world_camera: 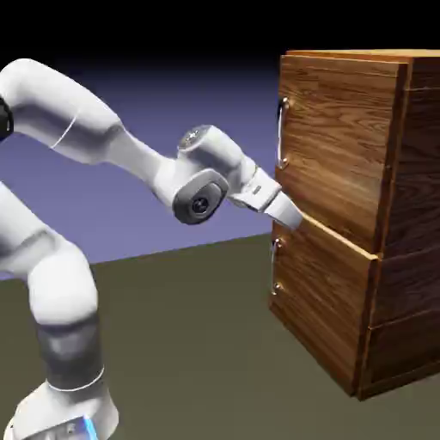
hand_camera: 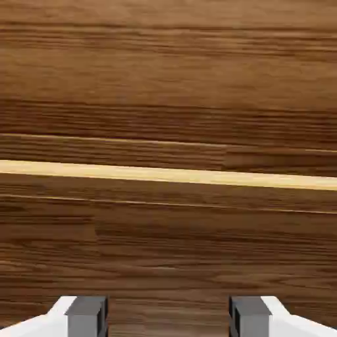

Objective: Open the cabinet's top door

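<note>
The cabinet (world_camera: 404,258) of reddish-brown wood stands at the exterior view's right. Its top door (world_camera: 335,146) is the tall upper panel, with a vertical silver bar handle (world_camera: 282,133) near its left edge. My gripper (world_camera: 292,216) is at the seam between the top door and the shorter lower panel (world_camera: 318,301), well below the bar handle. In the hand view wood grain fills the picture, crossed by a pale horizontal stripe (hand_camera: 168,175). The gripper (hand_camera: 168,319) is open there, its two grey fingertips (hand_camera: 87,316) wide apart with only wood showing between them.
The lower panel carries its own small handle (world_camera: 277,268), just below my gripper. The white arm (world_camera: 103,137) reaches in from the exterior view's left over a dark floor (world_camera: 198,344).
</note>
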Robot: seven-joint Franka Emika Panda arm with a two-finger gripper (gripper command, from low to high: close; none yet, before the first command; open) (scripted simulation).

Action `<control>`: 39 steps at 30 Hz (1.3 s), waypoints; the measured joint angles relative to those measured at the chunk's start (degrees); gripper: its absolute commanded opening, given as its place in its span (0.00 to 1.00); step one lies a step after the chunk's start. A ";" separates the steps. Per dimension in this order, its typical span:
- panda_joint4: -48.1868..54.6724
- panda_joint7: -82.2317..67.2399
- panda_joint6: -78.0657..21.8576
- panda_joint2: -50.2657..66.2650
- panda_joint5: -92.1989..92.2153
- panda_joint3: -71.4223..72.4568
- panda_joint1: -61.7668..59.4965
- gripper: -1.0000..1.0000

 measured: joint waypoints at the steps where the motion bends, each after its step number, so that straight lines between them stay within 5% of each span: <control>1: 0.44 1.91 -0.10 -0.72 2.49 1.19 -0.97 0.50; 39: 17.23 74.61 -3.92 -28.00 97.20 46.60 -38.00 0.50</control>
